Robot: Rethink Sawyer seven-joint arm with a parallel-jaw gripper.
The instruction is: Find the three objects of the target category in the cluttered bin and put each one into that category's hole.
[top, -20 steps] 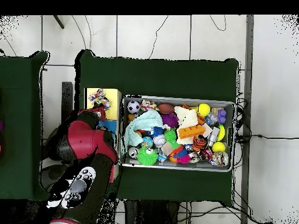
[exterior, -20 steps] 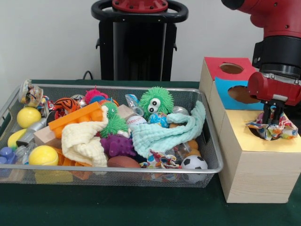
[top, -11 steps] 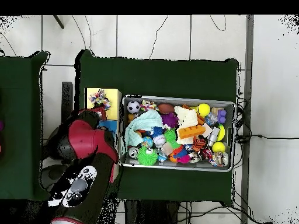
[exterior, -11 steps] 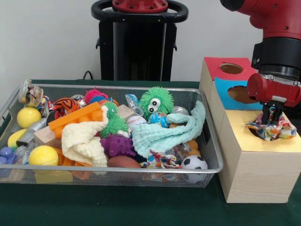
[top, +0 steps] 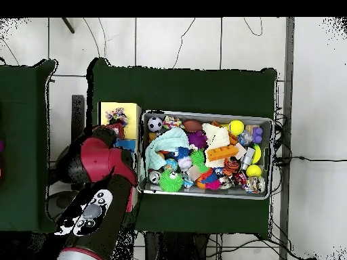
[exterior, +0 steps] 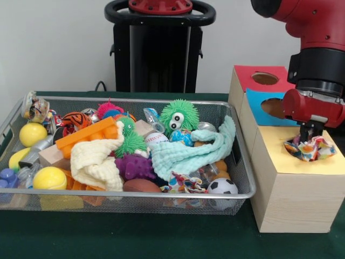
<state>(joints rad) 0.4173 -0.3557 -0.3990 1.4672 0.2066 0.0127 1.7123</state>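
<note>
Even, bright indoor light fills the front view; soft shadows fall under the silver wire mesh bin (exterior: 129, 202) at lower centre. Overhead view is softer, its small toys indistinct.

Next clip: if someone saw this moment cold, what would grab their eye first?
Probably the red arm's claw coming down on a patterned cloth bunched at the hole of the yellow-topped box, beside the bin; its fingers are too hidden to judge. Next, the wire bin heaped with toys, with a green fuzzy googly-eyed ball at its right back and a mint cloth draped in front of it.
</note>
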